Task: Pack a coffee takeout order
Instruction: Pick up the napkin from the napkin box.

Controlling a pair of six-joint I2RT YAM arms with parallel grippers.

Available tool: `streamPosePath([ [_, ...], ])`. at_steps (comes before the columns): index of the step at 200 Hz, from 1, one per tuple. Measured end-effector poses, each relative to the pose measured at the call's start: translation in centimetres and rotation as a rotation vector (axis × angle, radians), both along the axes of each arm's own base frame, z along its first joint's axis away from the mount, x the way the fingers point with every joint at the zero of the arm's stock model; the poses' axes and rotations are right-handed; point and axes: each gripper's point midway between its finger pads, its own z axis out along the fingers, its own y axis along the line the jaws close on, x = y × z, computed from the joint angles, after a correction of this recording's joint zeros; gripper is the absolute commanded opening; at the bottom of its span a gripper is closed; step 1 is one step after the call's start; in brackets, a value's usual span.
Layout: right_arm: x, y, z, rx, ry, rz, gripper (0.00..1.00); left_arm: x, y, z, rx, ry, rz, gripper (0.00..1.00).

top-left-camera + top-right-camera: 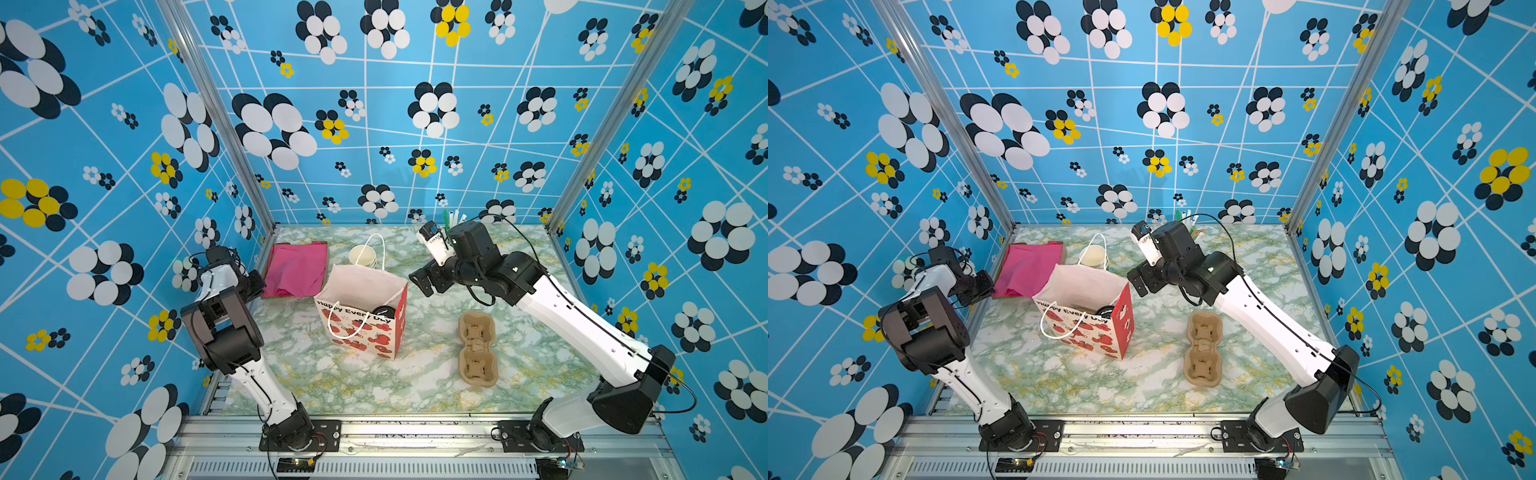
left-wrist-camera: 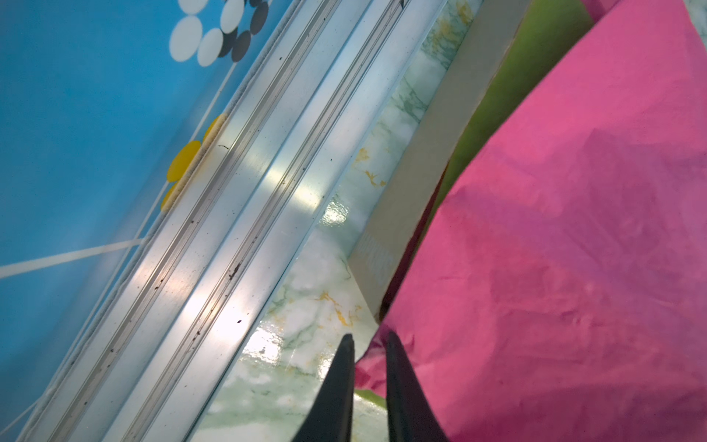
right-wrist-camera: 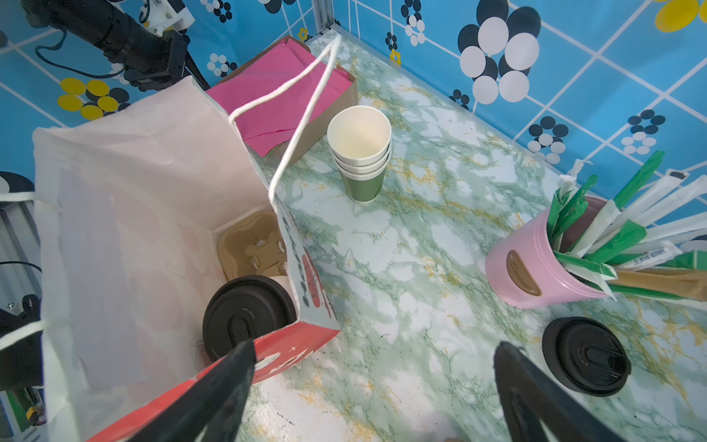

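My left gripper [image 2: 369, 336] is still part open around the near corner of the top pink napkin [image 2: 554, 229], which lies in a cardboard box [image 2: 421, 153] at the back left [image 1: 295, 268]. The strawberry paper bag [image 1: 361, 332] stands open mid-table. Inside it are a cup with a black lid [image 3: 245, 317] and a brown cup holder [image 3: 252, 245]. My right gripper [image 3: 375, 346] hangs open and holds nothing, just beside the bag's right rim [image 1: 419, 282]. Wrapped straws [image 3: 650, 214] stand in a pink pot [image 3: 535, 268] at the back right.
A second brown cup holder [image 1: 478, 349] lies on the table right of the bag. A stack of lidless cups [image 3: 359, 153] stands behind the bag. A lone black lid [image 3: 585, 356] lies near the pink pot. The cell's metal frame runs close beside my left gripper.
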Motion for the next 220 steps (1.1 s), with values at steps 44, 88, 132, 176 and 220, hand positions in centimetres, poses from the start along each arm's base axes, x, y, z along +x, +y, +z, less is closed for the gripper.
streamPosePath([
  [44,0.0,0.0,0.0,0.000,0.000,0.000,0.99,0.0,-0.1,0.0,-0.006,-0.002,0.002,0.20],
  [88,0.0,0.0,-0.1,-0.001,0.001,0.000,0.99,0.2,-0.3,0.0,-0.023,-0.011,0.005,0.12],
  [132,-0.1,-0.1,-0.5,-0.008,0.008,0.000,0.99,0.4,-0.5,-0.2,-0.044,-0.030,0.017,0.00],
  [176,-0.1,-0.1,-0.6,-0.009,0.009,0.000,0.99,0.5,-0.7,-0.4,-0.058,-0.044,0.018,0.00],
  [220,-0.2,-0.2,-1.5,-0.025,0.025,-0.001,0.99,0.8,-1.4,0.5,-0.086,-0.084,0.008,0.00],
])
